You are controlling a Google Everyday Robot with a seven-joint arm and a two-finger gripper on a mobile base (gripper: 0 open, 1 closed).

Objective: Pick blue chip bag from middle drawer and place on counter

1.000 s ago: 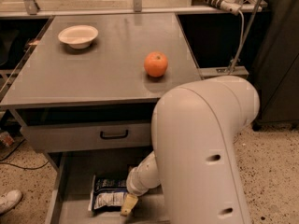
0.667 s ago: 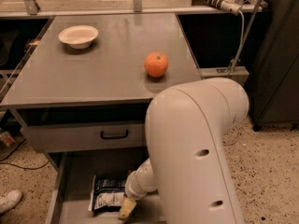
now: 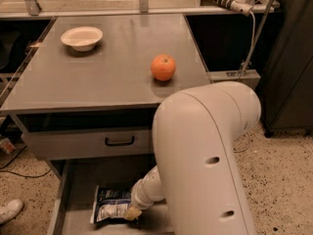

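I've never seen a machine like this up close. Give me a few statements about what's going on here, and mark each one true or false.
1. The blue chip bag lies in the open middle drawer. True.
2. The orange sits inside the white bowl. False: it stands on the counter, apart from the bowl.
3. The gripper is down in the drawer, at the bag's right edge. True.
4. The bowl stands on the floor. False: it is on the counter, at the far left.

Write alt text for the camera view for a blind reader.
A white robot arm reaches down into the open middle drawer, its gripper at the right edge of the blue chip bag lying there. Above, the grey counter holds an orange and a white bowl.
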